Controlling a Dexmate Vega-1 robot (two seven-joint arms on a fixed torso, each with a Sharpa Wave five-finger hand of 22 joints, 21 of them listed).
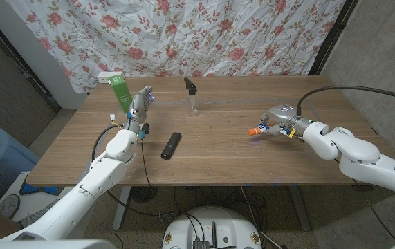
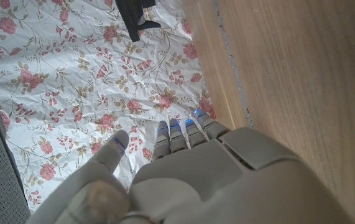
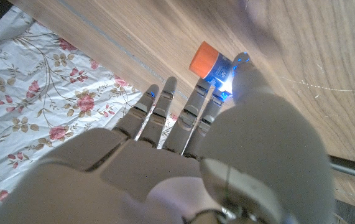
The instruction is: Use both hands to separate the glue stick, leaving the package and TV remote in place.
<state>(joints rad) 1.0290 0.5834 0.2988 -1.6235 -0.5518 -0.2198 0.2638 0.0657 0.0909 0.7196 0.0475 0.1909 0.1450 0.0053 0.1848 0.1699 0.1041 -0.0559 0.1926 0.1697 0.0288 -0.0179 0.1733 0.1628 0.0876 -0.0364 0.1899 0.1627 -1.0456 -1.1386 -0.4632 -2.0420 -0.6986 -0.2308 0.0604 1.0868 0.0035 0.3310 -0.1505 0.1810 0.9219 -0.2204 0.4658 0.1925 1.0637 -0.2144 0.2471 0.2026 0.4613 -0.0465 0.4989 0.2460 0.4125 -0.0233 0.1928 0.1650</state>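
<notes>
On the table [image 1: 218,149], the package [image 1: 119,90] stands far left, remote [image 1: 171,146] centre-front, glue stick [image 1: 255,130] right.

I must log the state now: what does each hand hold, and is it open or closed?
Left hand: open, holds nothing, fingers apart.
Right hand: closed on the glue stick, orange cap showing.

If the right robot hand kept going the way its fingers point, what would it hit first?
The table top, probably. The glue stick is already held in the right robot hand's fingers, orange cap outward.
</notes>
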